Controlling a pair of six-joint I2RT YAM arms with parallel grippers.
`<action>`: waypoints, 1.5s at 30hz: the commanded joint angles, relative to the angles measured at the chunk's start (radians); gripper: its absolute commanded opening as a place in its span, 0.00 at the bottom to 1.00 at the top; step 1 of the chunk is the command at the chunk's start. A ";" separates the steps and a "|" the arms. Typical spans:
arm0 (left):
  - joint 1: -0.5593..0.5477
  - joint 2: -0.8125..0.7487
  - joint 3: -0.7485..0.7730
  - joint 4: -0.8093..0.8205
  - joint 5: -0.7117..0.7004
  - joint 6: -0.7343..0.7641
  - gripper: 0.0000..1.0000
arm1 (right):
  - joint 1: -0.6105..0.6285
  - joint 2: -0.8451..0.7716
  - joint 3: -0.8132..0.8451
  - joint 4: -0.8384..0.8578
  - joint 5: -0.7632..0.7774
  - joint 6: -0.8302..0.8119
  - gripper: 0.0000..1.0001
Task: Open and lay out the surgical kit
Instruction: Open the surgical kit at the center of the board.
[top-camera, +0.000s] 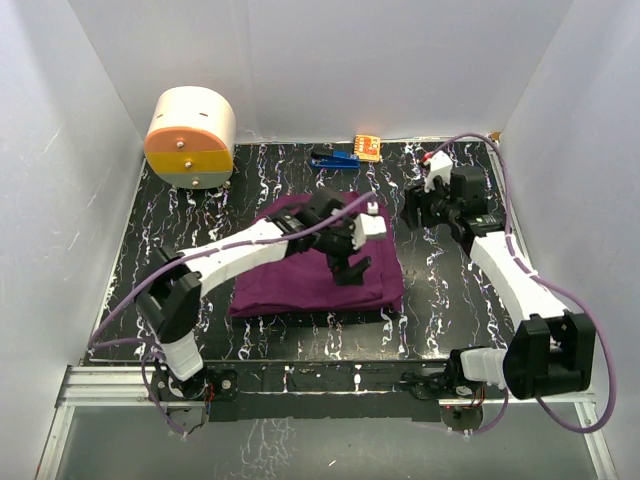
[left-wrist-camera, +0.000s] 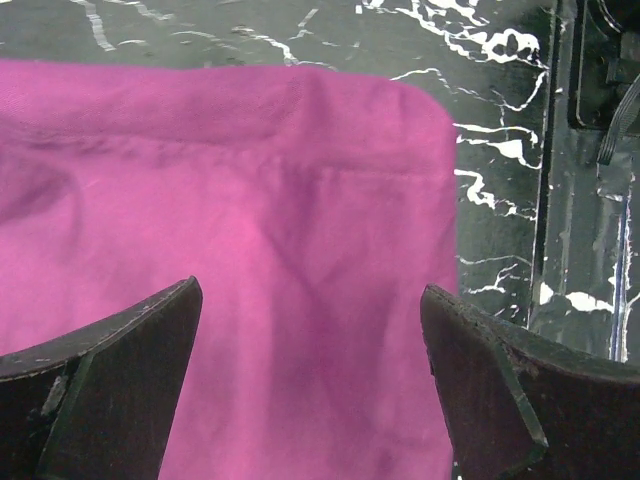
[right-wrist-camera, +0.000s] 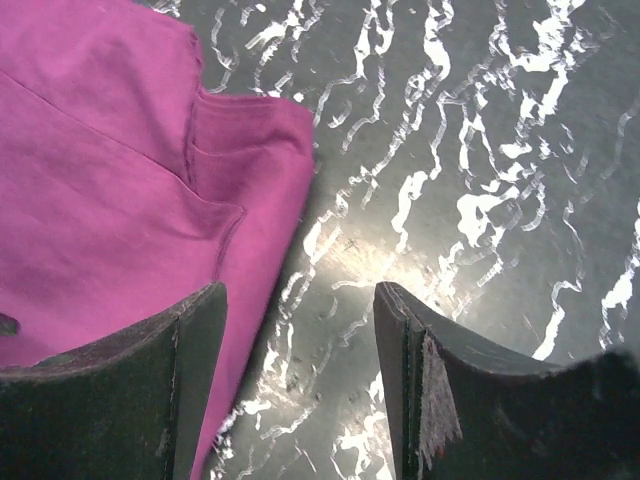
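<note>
The purple cloth wrap (top-camera: 320, 262) is lying folded in the middle of the black marbled table (top-camera: 440, 290). No tray or instruments are showing, so I'm reading the kit as closed up and the unfolding as hardly begun.

The left gripper (left-wrist-camera: 310, 300) is hanging right over the wrap, pointing down onto its near right part. Its jaws are standing wide apart with nothing between them, just purple fabric filling the gap beneath. The wrap's rounded corner (left-wrist-camera: 430, 110) is sitting just ahead of the fingertips. That looks like a line-up for pinching a fold near that corner, though I can't tell whether the fingers are touching the cloth.

Over on the other side, the right gripper (right-wrist-camera: 300, 290) is hovering above bare table just beside the wrap's far right corner (right-wrist-camera: 290, 120). Its jaws are parted and empty too. One finger is overlapping the fabric's edge in the wrist view, the other is out over the table. My guess is it's standing by to catch the layered flap there.
</note>
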 joint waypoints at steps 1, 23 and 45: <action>-0.092 0.064 0.069 -0.004 -0.047 -0.026 0.88 | -0.057 -0.069 -0.082 0.020 0.028 -0.020 0.60; -0.144 0.068 0.137 -0.106 -0.072 0.009 0.15 | -0.224 -0.090 -0.171 0.066 -0.079 -0.013 0.67; 0.674 -0.934 -0.401 -0.224 -0.914 0.197 0.00 | -0.170 -0.014 0.037 -0.083 -0.126 -0.142 0.80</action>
